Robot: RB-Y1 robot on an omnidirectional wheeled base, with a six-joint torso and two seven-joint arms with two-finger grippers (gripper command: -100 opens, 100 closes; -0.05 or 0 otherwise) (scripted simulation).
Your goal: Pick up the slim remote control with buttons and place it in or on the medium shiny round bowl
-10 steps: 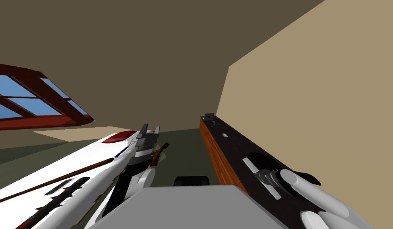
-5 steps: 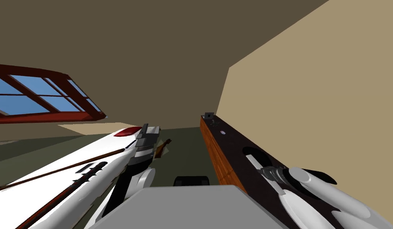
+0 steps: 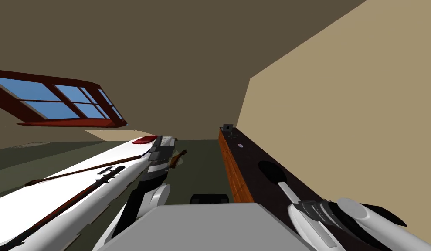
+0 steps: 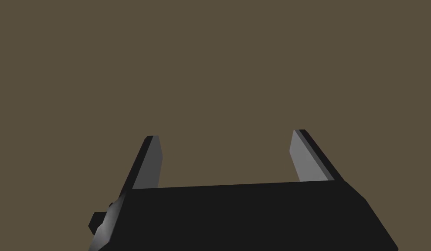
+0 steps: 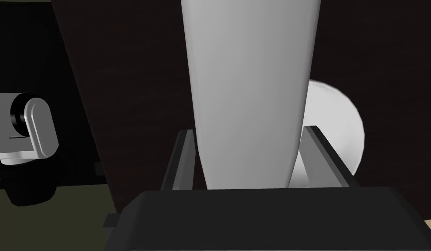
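right pincer (image 5: 249,129) clamped on remote (image 5: 249,78) | wrist: white disc (image 5: 338,126) beside | left pincer (image 4: 225,135) apart

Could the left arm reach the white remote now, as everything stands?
Probably not. The left gripper is open on my left side, across the floor from the dark cabinet top. The remote is clamped in the right gripper above that cabinet.
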